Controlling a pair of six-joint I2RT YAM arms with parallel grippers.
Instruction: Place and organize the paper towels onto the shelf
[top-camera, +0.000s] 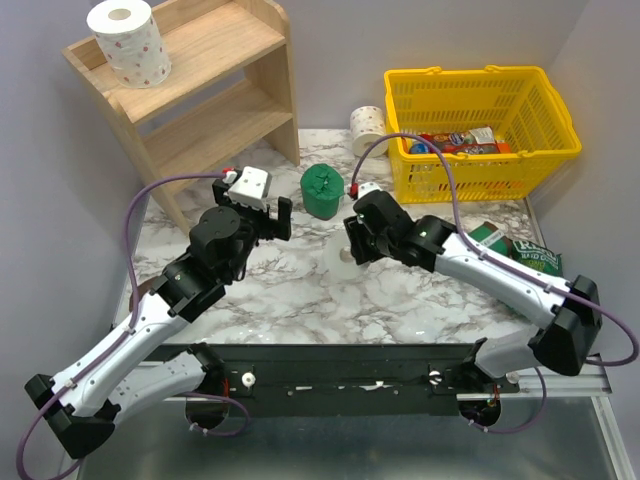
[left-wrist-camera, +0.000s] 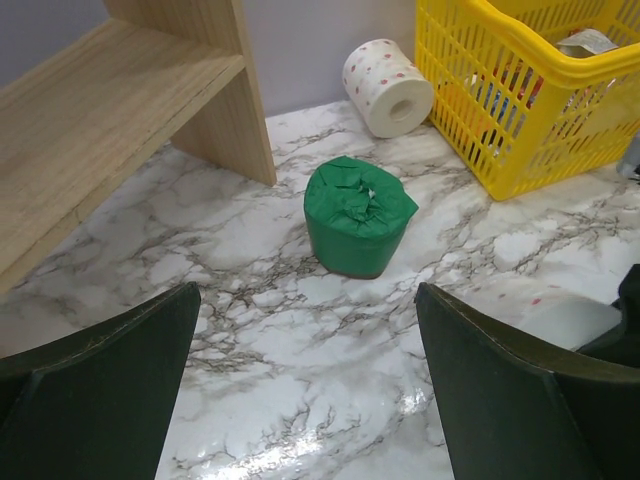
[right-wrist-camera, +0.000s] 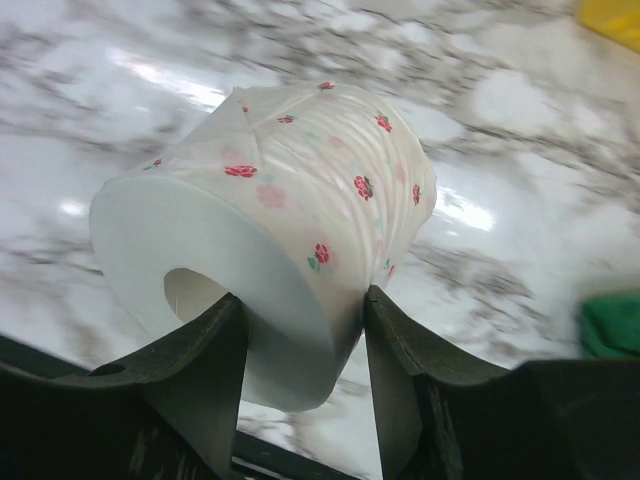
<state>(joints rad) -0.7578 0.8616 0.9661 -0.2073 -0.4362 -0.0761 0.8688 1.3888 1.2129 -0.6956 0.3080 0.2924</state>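
the table (top-camera: 300, 300) ends at a dark rail (top-camera: 330, 385) on its near side, with both arm bases along it; the left arm (top-camera: 150, 320) runs from the near left corner up and to the right, elbow bent, wrist low over the marble; the right arm (top-camera: 490, 265) runs from the near right corner leftward toward the middle, wrist tipped down; a flat green packet (top-camera: 520, 250) lies just beyond its forearm, by the right edge; the right gripper (top-camera: 350, 248) is closed on the near roll (right-wrist-camera: 270, 230), white with red spots, core sideways, one finger pressed into each side; that roll is off the marble; the left gripper (top-camera: 275, 222) sits to its left, apart, aimed at the far side, its fingers (left-wrist-camera: 100, 390) spread wide with nothing between them; bare marble lies ahead of it up to the green roll (left-wrist-camera: 358, 215), which stands upright beyond and between the two grippers, touching neither; more bare marble runs left from that roll to the foot of the shelf (top-camera: 215, 45), near but apart; the shelf stands at the far left, turned at an angle, its lower board open toward the grippers; the top roll (top-camera: 128, 40) stands upright at the left end of the top board, close to the edge; at the far right the yellow basket (top-camera: 480, 165) holds snacks (top-camera: 460, 140), its near left corner close behind the right wrist; the far roll (top-camera: 368, 128) lies on its side just beside the basket's left wall, in the gap between basket and shelf
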